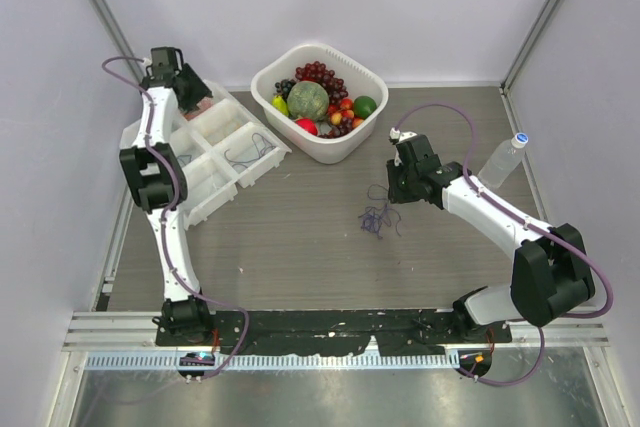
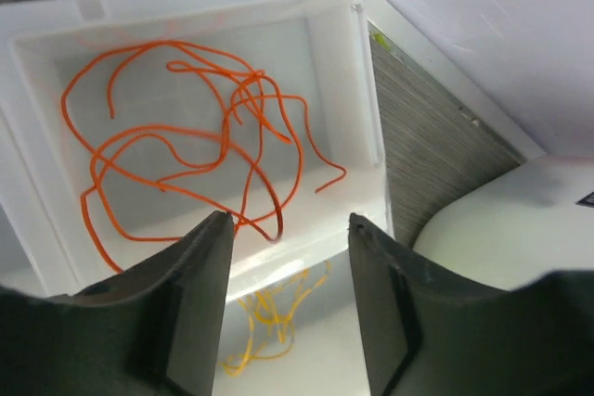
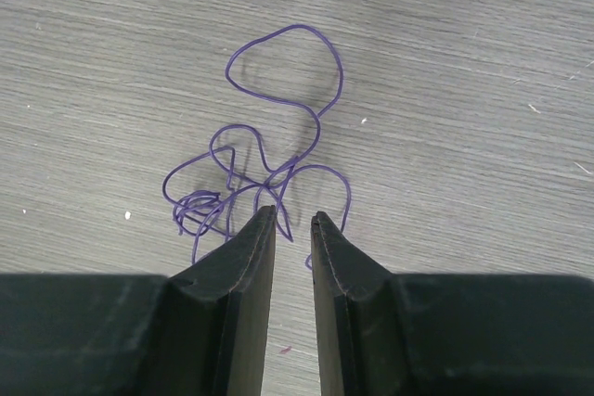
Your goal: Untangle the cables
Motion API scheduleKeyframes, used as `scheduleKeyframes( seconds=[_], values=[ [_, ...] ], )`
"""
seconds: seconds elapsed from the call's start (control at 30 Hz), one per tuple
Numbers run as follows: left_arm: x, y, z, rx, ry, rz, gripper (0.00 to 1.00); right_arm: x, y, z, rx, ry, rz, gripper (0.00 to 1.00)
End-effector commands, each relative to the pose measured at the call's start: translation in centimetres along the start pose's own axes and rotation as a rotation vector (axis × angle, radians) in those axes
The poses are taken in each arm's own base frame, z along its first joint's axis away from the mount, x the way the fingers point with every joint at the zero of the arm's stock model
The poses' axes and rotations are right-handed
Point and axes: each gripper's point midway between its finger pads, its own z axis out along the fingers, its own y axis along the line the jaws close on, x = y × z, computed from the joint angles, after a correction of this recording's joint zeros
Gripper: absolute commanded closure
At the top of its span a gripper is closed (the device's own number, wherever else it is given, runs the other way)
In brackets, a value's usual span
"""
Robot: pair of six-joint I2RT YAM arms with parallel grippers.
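Ok, left gripper (image 2: 290, 222): jaws stand well apart, nothing between them, nothing held; hovers above the tray.
Orange cable (image 2: 195, 141): straight ahead of the left fingertips, a loose loopy tangle lying flat in one compartment; its nearest loop shows just past the tip of the left-hand finger in the wrist view, not touching it as far as I can tell.
Yellow cable (image 2: 264, 322): small bundle in the next compartment, closer in, seen through the gap between the two fingers.
Tray (image 2: 368, 90): white plastic, divided into compartments, directly under the left gripper; one side wall runs just beyond the right-hand finger.
Right gripper (image 3: 293, 213): jaws only a narrow slit apart, gap looks bare; no strand visibly clamped; pointing down close over the table.
Purple cable (image 3: 269, 173): on the table right at the right fingertips; tight knot off the left-hand finger, one big open loop further ahead; strands run behind both tips, contact can't be told.
Table (image 3: 464, 90): grey wood-grain, under the right gripper.
Fruit basket (image 1: 300, 50): white, between the two grippers, about as far out as the left one, further out than the right.
Water bottle (image 1: 503, 159): upright, beside the right arm, apart from the purple cable.
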Motion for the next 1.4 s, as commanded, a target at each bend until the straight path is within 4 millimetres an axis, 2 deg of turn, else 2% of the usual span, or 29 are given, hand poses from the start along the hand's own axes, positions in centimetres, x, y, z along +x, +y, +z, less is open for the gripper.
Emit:
scheduleKeyframes(
  seconds=[0.0, 0.07, 0.13, 0.23, 0.27, 0.3, 0.4, 0.43, 0.47, 0.5, 0.57, 0.63, 0.7, 0.73, 0.83, 0.9, 1.0, 1.1, 1.13, 1.2, 1.27, 1.37],
  values=[
    [-2.5, -3.4, -5.8, 0.022, -0.066, -0.022, 0.36, -1.7, 1.1, -0.7, -0.053, -0.052, 0.034, 0.72],
    [-1.9, -4.5, -8.0, 0.027, -0.07, -0.006, 0.34, -1.5, 2.1, -0.6, -0.104, -0.042, 0.06, 0.72],
    [-0.2, -5.5, -10.5, 0.026, -0.054, 0.025, 0.34, -1.2, 2.8, 0.0, -0.14, -0.038, 0.094, 0.73],
    [3.2, -6.0, -13.5, 0.0, -0.009, 0.11, 0.34, -0.7, 3.1, 0.7, -0.154, -0.029, 0.137, 0.73],
    [4.4, -5.4, -14.2, -0.011, 0.013, 0.128, 0.34, -0.7, 3.0, 0.9, -0.145, -0.025, 0.143, 0.73],
    [6.7, -6.2, -15.3, 0.004, 0.046, 0.174, 0.34, -0.6, 3.0, 1.1, -0.14, -0.018, 0.151, 0.72],
    [11.7, -7.2, -18.6, 0.115, 0.137, 0.257, 0.34, -0.2, 2.2, 1.2, -0.102, -0.013, 0.153, 0.72],
    [13.6, -7.8, -20.4, 0.179, 0.165, 0.287, 0.35, -0.1, 1.8, 1.2, -0.08, -0.015, 0.158, 0.71],
    [16.4, -7.7, -21.3, 0.229, 0.22, 0.32, 0.36, 0.4, 0.7, 1.3, -0.022, -0.015, 0.155, 0.71],
    [18.4, -8.3, -22.5, 0.284, 0.244, 0.355, 0.38, 0.7, 0.1, 1.2, 0.002, -0.013, 0.159, 0.7],
    [23.2, -8.6, -24.3, 0.362, 0.319, 0.407, 0.44, 1.8, -1.8, 1.2, 0.099, 0.008, 0.139, 0.69],
    [27.1, -9.1, -25.6, 0.423, 0.371, 0.446, 0.46, 2.7, -2.4, 1.6, 0.128, 0.046, 0.104, 0.69],
    [30.6, -9.7, -26.7, 0.472, 0.434, 0.473, 0.47, 3.5, -2.1, 2.2, 0.109, 0.093, 0.069, 0.69],
    [31.6, -9.9, -26.9, 0.479, 0.461, 0.478, 0.48, 3.6, -1.7, 2.5, 0.094, 0.103, 0.05, 0.7],
    [33.7, -10.4, -27.3, 0.498, 0.515, 0.533, 0.48, 4.0, -0.1, 3.8, 0.051, 0.119, 0.039, 0.71],
    [34.3, -10.5, -27.3, 0.501, 0.542, 0.569, 0.47, 4.0, 2.1, 4.4, -0.012, 0.117, 0.068, 0.72],
    [34.7, -10.5, -27.3, 0.515, 0.567, 0.575, 0.43, 4.2, 6.6, 5.1, -0.099, 0.118, 0.028, 0.72],
    [35.0, -11.0, -27.3, 0.545, 0.579, 0.566, 0.39, 4.3, 11.9, 5.5, -0.231, 0.165, -0.039, 0.73],
    [35.2, -11.1, -27.2, 0.552, 0.587, 0.562, 0.38, 4.4, 13.5, 5.1, -0.274, 0.171, -0.068, 0.72],
    [35.6, -11.2, -27.1, 0.56, 0.607, 0.558, 0.37, 3.3, 15.4, 4.1, -0.341, 0.131, -0.087, 0.73],
    [35.9, -11.0, -26.7, 0.559, 0.62, 0.559, 0.36, 2.3, 15.9, 3.1, -0.373, 0.091, -0.077, 0.72],
    [36.5, -10.8, -26.2, 0.562, 0.639, 0.562, 0.36, 2.6, 14.6, 2.6, -0.359, 0.077, -0.059, 0.72]
  ],
)
